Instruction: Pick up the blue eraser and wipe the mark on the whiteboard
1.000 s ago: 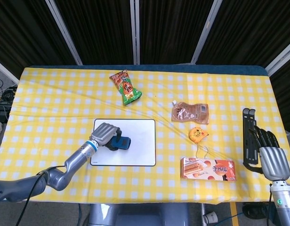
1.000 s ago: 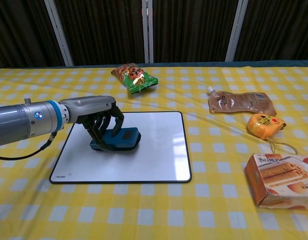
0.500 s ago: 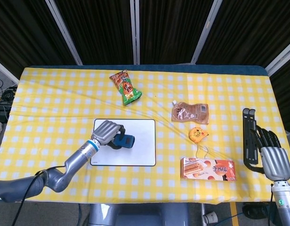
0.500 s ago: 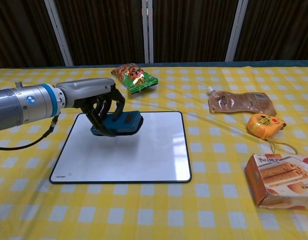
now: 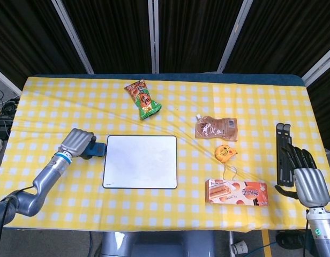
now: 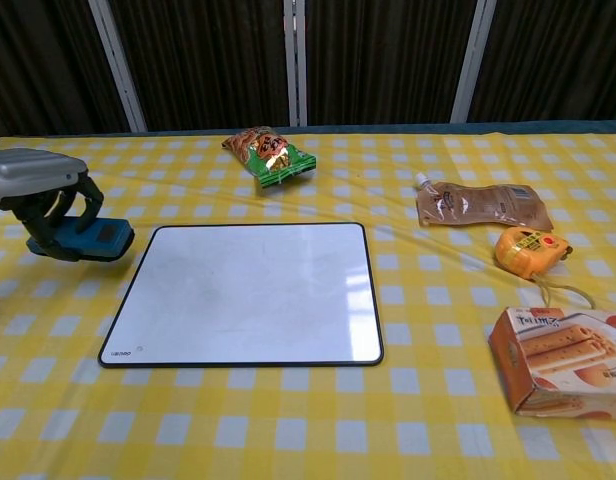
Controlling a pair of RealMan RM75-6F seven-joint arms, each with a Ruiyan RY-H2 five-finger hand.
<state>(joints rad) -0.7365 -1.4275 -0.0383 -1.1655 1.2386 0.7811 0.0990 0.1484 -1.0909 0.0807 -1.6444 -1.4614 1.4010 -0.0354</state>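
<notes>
The left hand (image 6: 33, 185), at the left edge of the chest view, grasps the blue eraser (image 6: 88, 240); its dark fingers (image 6: 58, 215) curl down over the near end of it. In the head view the same hand (image 5: 76, 142) is in the left middle of the frame, with the eraser (image 5: 95, 149) sticking out toward the whiteboard (image 5: 141, 160). The eraser is beside the left edge of the board, not over it. Whether it touches the checked tablecloth (image 5: 58, 112) or hangs a little above, I cannot tell.

The board surface looks clean in both views; I see no mark on it, only a small print at its lower left corner (image 6: 118, 352). So I judge that the wiping is done and the step in hand is to put the eraser down beside the board. The next move calls for lowering the eraser flat on the cloth and opening the fingers without dragging it back onto the board.

The right hand (image 5: 307, 179) is at the lower right of the head view, next to a black stand (image 5: 283, 155). It holds nothing and its fingers are stretched out and slightly apart. The chest view does not show it.

The left hand's palm side is hidden, so the exact grip is not clear. The left arm is cut by the frame in the chest view.
</notes>
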